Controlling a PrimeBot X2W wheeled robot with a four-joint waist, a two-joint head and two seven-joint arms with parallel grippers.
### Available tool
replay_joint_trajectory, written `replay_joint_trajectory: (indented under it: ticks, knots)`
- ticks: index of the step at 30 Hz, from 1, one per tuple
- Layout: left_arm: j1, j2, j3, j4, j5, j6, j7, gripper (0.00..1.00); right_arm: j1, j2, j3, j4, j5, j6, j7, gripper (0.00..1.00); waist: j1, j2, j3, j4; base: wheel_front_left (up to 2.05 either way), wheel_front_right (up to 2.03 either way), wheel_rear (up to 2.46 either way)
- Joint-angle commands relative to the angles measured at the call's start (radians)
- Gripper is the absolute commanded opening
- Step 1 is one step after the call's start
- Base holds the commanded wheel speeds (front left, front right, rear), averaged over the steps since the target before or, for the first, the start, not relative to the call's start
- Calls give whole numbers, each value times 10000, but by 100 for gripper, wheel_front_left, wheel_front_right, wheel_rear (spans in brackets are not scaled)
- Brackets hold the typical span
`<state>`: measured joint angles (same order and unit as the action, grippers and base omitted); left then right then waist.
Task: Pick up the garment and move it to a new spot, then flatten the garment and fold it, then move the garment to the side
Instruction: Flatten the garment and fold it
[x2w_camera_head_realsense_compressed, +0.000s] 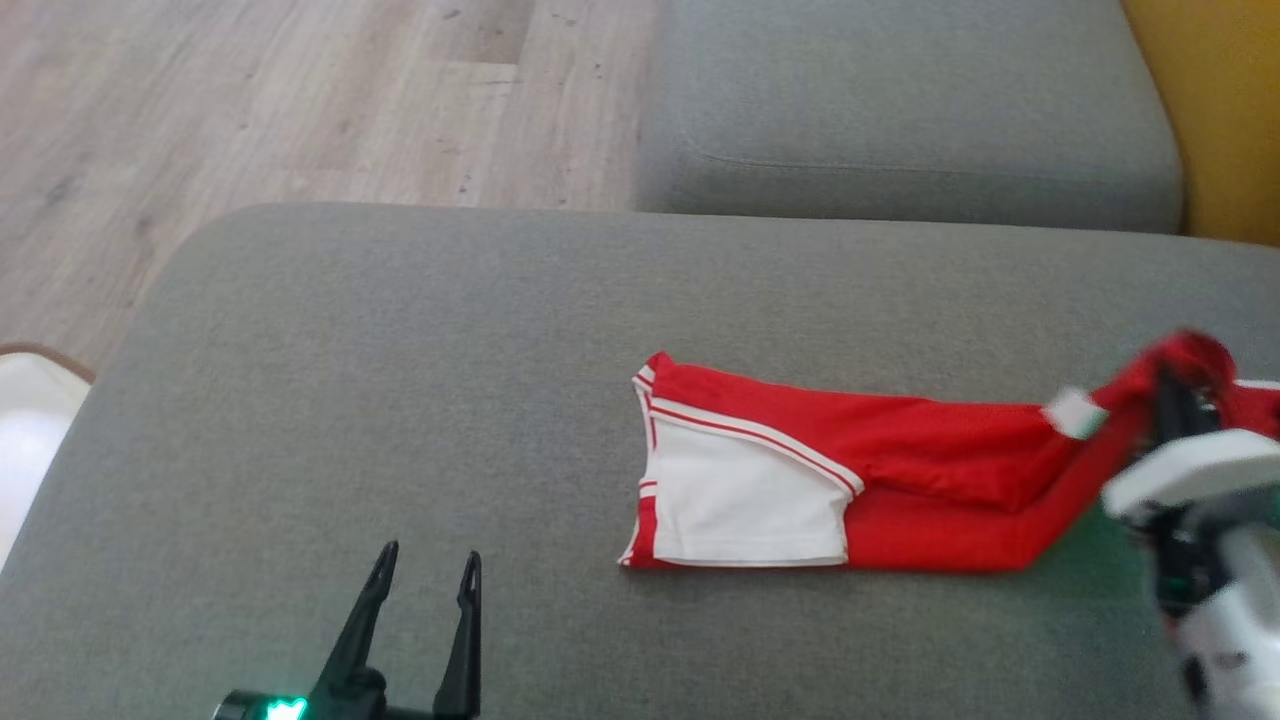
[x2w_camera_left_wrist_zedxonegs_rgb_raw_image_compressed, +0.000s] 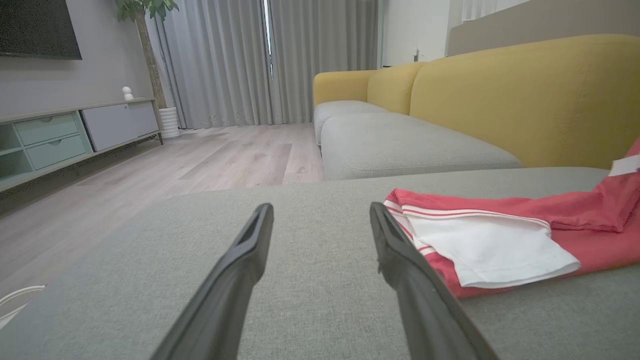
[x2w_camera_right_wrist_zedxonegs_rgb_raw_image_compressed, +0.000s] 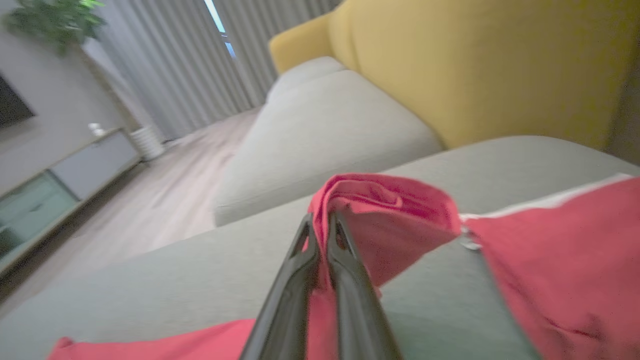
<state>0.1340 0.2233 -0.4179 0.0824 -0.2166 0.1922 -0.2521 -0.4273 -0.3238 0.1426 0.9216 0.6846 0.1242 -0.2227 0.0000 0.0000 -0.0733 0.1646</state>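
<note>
red garment (x2w_camera_right_wrist_zedxonegs_rgb_raw_image_compressed: 395, 220) between right fingers (x2w_camera_right_wrist_zedxonegs_rgb_raw_image_compressed: 351, 285)

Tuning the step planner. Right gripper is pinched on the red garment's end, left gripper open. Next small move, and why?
Probably move the right gripper left, laying the pinched end over the rest to fold it. It is shut on a fold of the garment held above the grey cushion, while the rest lies flat. The left gripper stands open beside the garment, touching none of it.

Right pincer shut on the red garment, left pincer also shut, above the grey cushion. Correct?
No: the left pincer is open, per the left wrist view. The right pincer is shut on the red garment, and the grey cushion is correct.
</note>
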Motion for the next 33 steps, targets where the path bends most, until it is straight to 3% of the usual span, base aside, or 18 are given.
replay_joint_trajectory:
  ticks: [1,9,17,18,19,20,25,29,33]
  knots:
    - [-170,-67,432,-242,95,-31,-97,100,16,78,364,-680,76,65,47,0,0,0,-32,107,0,0,0]
    - [-177,-151,472,-8,235,-314,-97,100,511,1624,1464,-3236,-111,65,876,0,0,0,31,735,0,0,0]
    - [-312,-350,500,203,344,-534,-97,100,830,2613,2787,-3584,-482,65,1686,0,0,0,203,1235,0,0,0]
    - [-326,-375,517,213,361,-546,-97,100,851,2655,2928,-3505,-499,65,1691,17,0,0,223,1268,0,0,0]
    - [-341,-400,539,217,376,-555,-97,100,861,2685,3036,-3411,-514,65,1651,78,0,0,243,1285,0,0,0]
    - [-353,-426,560,220,395,-562,-97,100,860,2705,3088,-3333,-527,65,1528,100,0,0,256,1297,0,0,0]
    - [-319,-538,733,237,437,-554,-97,100,941,2730,3500,-3467,-107,65,906,100,0,0,194,1111,0,0,0]
    - [-170,-619,946,239,382,-552,-97,100,1144,2640,3078,-3689,-485,65,135,100,0,0,-52,673,0,0,0]
    - [-29,-717,1111,223,336,-603,-97,100,1791,2074,2247,-4339,-590,65,-299,100,0,0,-350,178,0,0,0]
